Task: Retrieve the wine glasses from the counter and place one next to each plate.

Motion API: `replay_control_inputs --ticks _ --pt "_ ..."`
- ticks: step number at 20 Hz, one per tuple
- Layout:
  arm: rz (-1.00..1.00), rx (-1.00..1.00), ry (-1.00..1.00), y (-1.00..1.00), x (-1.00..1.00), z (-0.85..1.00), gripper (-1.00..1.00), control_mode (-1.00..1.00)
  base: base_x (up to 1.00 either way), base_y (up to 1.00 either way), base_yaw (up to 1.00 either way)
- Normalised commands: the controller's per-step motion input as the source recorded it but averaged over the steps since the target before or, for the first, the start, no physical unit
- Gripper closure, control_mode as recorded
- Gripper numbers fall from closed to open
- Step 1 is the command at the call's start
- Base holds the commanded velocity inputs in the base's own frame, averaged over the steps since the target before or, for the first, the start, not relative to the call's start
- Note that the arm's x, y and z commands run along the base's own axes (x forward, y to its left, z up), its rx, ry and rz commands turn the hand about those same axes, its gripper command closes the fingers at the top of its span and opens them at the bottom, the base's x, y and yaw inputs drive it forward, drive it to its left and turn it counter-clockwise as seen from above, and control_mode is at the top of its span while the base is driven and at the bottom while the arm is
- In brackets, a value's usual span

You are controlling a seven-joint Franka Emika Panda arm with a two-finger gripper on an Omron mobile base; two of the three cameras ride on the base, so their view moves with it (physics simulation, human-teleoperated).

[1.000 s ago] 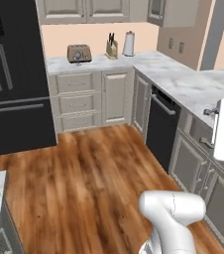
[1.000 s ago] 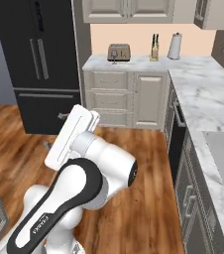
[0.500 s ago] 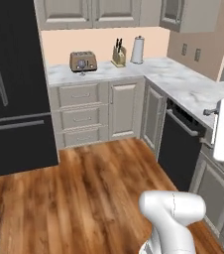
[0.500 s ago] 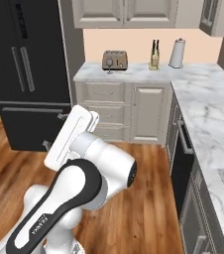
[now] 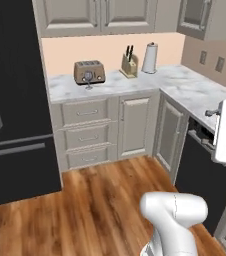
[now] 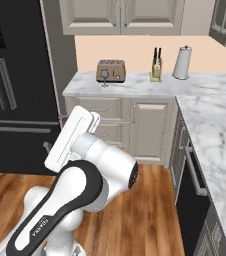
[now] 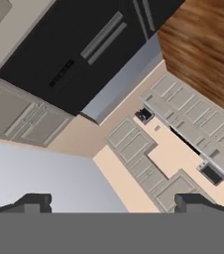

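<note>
Left base view shows the counter (image 5: 105, 81) larger and nearer than a second ago — your base has driven closer — with a wine glass (image 5: 88, 79) before the toaster (image 5: 89, 72); gripper (image 7: 113, 203) fingertips stand apart, holding nothing.

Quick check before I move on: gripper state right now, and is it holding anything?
Gripper: open, with a wide gap between the tips and nothing held.

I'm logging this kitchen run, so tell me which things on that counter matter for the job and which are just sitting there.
For the job:
wine glass in front of the toaster
counter

Just there:
toaster
knife block
paper towel roll
black fridge
</note>
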Motion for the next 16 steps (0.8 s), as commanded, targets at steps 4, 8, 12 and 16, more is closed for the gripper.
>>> replay_control_inputs --ticks 4,8,12,16 --pt "0.0 0.0 0.0 0.0 0.0 0.0 -1.0 1.0 1.0 0.37 -0.05" --pt "0.0 0.0 0.0 0.0 0.0 0.0 -1.0 1.0 1.0 0.42 -0.06" --pt "0.0 0.0 0.0 0.0 0.0 0.0 -1.0 1.0 1.0 0.55 -0.09" --pt "0.0 0.0 0.0 0.0 0.0 0.0 -1.0 1.0 1.0 0.56 -0.11"
